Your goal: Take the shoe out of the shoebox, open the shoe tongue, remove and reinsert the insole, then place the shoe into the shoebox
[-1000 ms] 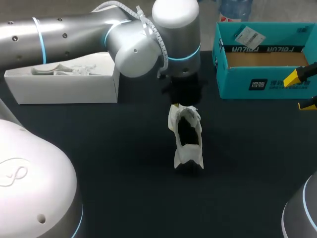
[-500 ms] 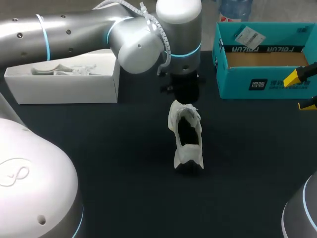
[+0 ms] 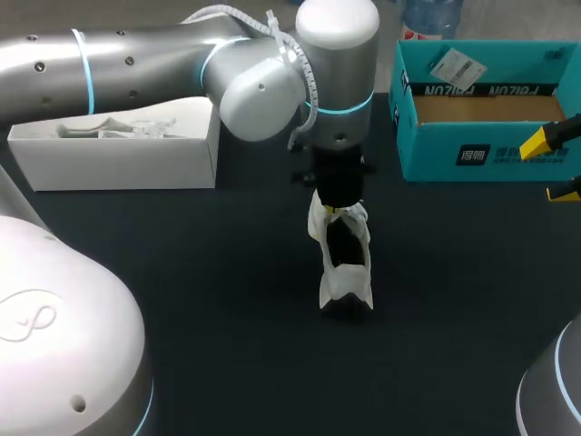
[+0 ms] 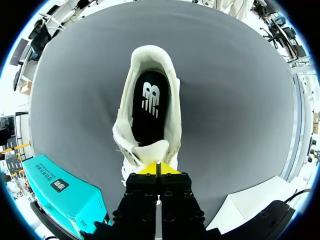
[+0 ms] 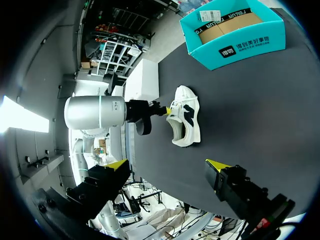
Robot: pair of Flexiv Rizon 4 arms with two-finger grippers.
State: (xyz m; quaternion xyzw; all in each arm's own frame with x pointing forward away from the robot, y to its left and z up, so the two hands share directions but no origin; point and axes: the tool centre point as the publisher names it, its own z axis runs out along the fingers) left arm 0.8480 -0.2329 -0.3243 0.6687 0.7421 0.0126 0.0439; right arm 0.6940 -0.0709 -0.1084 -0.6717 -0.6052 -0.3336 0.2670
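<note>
The white sneaker stands on its sole in the middle of the dark table, out of the teal shoebox and well apart from it; the left pincer is down at the shoe's laced end, clenched, its yellow tips pressed together right at the edge of the tongue; whether a fold of tongue is caught between them I cannot tell. The step in hand looks to be opening the tongue; to do it well the pincer should have the tongue's free edge alone, not the laces or the side of the upper, and draw it up and away from the heel so that the mouth widens over the dark insole, which lies flat inside; a slow pull matters, since nothing holds the light shoe down and it could tip or slide. The right pincer hangs released, fingers wide apart, near the shoebox and off the shoe; it would have to move over to steady the heel. The shoebox shows a bare cardboard floor, with a white tag at its far wall; the white box under the left arm holds pale contents that I cannot make out.
</note>
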